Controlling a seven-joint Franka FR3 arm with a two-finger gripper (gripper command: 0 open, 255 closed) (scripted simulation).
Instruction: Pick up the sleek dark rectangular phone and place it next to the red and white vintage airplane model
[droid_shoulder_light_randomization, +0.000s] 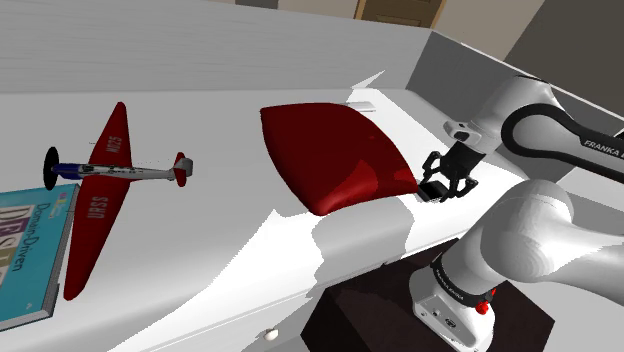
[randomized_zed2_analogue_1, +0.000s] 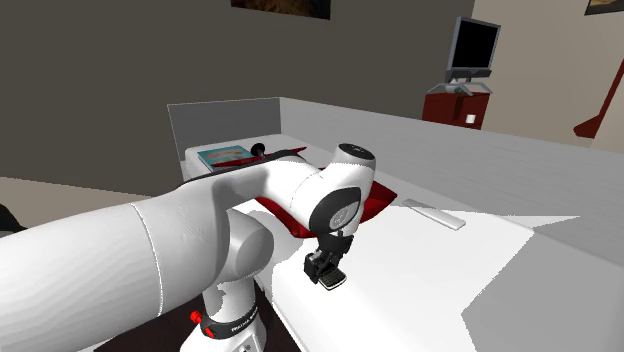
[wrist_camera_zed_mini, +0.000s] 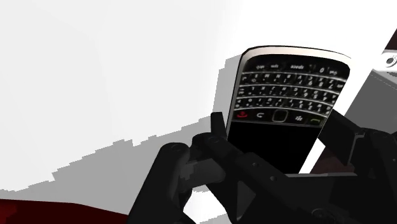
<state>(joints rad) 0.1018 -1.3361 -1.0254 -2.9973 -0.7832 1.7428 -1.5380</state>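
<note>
The gripper (wrist_camera_zed_mini: 283, 137) is closed on the phone (wrist_camera_zed_mini: 289, 83), a dark rectangular handset with a small keyboard and a black screen. Its two black fingers (wrist_camera_zed_mini: 213, 137) clasp the long sides near the screen end, while the keyboard end sticks out past the fingertips. In the shoulder view the gripper hangs with the phone over the near right edge of the white surface (droid_shoulder_light_randomization: 200, 270), just beside the corner of a dark red cushion (droid_shoulder_light_randomization: 335, 155). The phone casts a grey shadow on the surface below it. The red and white airplane model (droid_shoulder_light_randomization: 105, 172) lies well apart at that view's left, beyond the cushion, beside a teal book (droid_shoulder_light_randomization: 30, 250).
</note>
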